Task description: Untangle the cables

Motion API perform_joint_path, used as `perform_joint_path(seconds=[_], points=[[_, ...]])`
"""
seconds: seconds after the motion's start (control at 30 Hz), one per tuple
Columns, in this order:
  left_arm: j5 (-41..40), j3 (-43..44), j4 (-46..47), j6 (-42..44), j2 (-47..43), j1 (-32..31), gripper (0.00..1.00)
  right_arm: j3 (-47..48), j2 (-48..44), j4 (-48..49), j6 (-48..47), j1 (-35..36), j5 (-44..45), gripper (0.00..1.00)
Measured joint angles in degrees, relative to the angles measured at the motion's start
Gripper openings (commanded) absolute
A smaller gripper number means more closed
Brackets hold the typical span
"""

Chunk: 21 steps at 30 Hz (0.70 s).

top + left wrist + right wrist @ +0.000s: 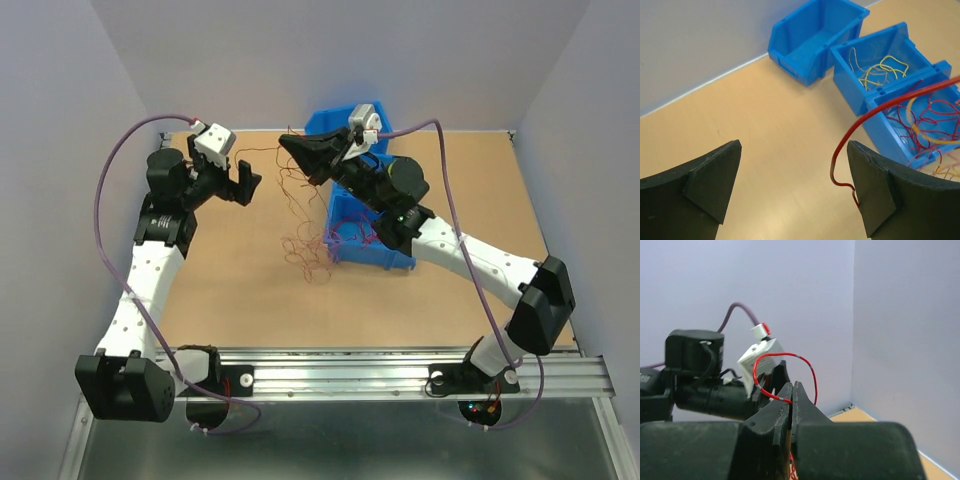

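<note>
Red cable (785,354) pinched in right jaws, left jaws wide apart

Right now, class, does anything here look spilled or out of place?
Yes. A tangle of red wires lies spilled on the table beside the blue bin, trailing up to the shut right claw. One wire also hangs by the open left claw.

One camera is looking down from above, behind the near edge. The left wrist camera is facing right toward the blue bins (790,62), which the overhead view is also showing. The right wrist camera is facing left, close in.
</note>
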Motion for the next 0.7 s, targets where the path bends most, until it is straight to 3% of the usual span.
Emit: perform_joint_path(seconds=[0.2,0.37,0.5,0.7], points=[[5.7,-7.5,5.66,-0.15,-4.59,1.79,0.99,3.08,1.14,-6.12,1.31,0.0,4.5,0.0],[0.15,-9.44,8.28,0.31,-6.88,2.38,0.99,7.1,2.58,-10.47,2.36,0.02,7.78,0.0],[-3.19,-8.37,7.91,1.95,-1.46,3.5,0.99,13.14,5.09,-13.9,3.45,0.0,9.31,0.01],[-2.49,-10.12,5.81,3.67,9.11,10.19,0.99,18.49,7.63,-16.46,4.2,0.0,13.57,0.01]])
